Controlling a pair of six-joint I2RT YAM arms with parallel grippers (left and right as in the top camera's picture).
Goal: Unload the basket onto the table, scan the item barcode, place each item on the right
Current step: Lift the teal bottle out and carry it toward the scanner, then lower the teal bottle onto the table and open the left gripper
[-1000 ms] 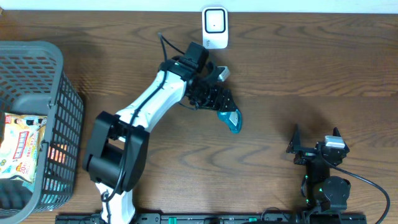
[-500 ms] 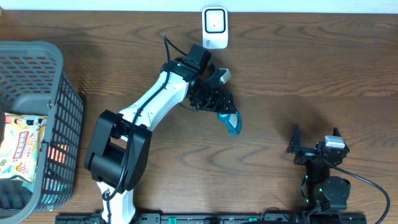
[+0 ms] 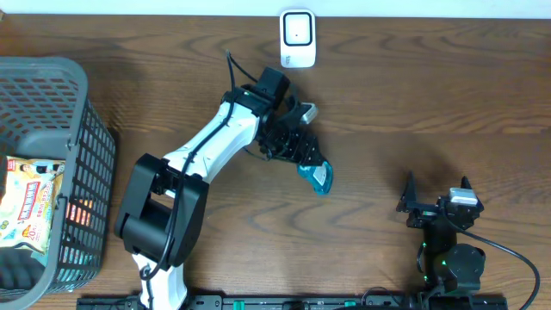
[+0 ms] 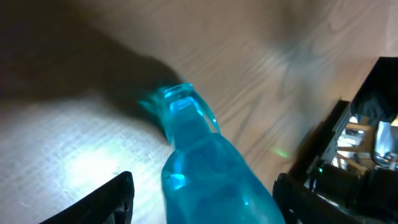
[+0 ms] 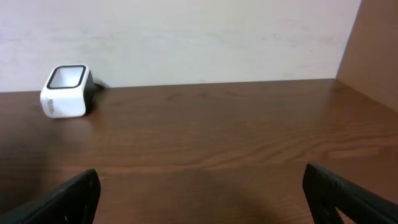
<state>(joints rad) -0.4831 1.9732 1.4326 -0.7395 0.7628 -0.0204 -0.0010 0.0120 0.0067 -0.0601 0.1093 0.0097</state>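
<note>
The item is a translucent blue bottle-shaped thing (image 3: 318,177), and my left gripper (image 3: 306,158) is shut on its wide end near the middle of the table. In the left wrist view the blue item (image 4: 205,168) fills the space between the black fingers (image 4: 106,202) of the left gripper (image 4: 202,202), its narrow end pointing away over the wood. A white barcode label shows on it in the overhead view. The white scanner (image 3: 297,38) stands at the table's far edge, beyond the left gripper. My right gripper (image 3: 437,191) rests open and empty at the front right, and in its own view this gripper (image 5: 202,193) faces the scanner (image 5: 65,92).
A grey mesh basket (image 3: 86,172) stands at the left edge with a colourful packet (image 3: 30,202) inside. A pale wall (image 5: 186,37) rises behind the scanner. The left arm (image 3: 207,142) stretches diagonally across the table's middle.
My left gripper has swung the blue item slightly toward the front and left, away from the scanner. The right arm has not moved.
</note>
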